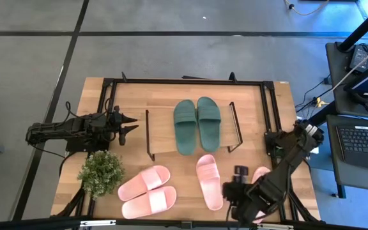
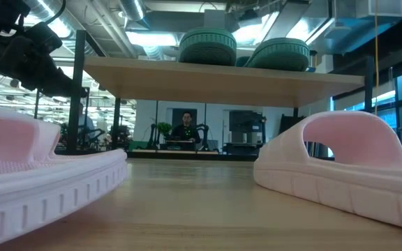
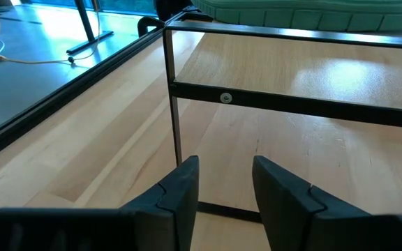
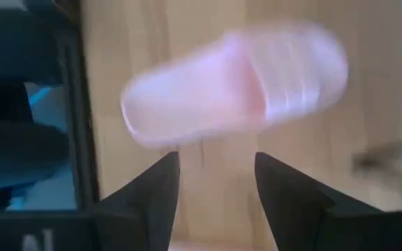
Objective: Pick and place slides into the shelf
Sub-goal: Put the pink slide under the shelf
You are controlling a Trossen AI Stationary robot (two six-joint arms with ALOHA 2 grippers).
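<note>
Right wrist view: my right gripper hangs open and empty over a pink slide — my left gripper, fingers parted, waits beside the shelf.

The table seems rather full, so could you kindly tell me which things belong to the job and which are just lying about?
Job:
- green slides, on the shelf
- pink pair, front left
- pink slide, front centre
- pink slide beneath the right pincer, open
- left pincer, open, beside the shelf

Lying about:
- plant
- laptop, off the table
</note>
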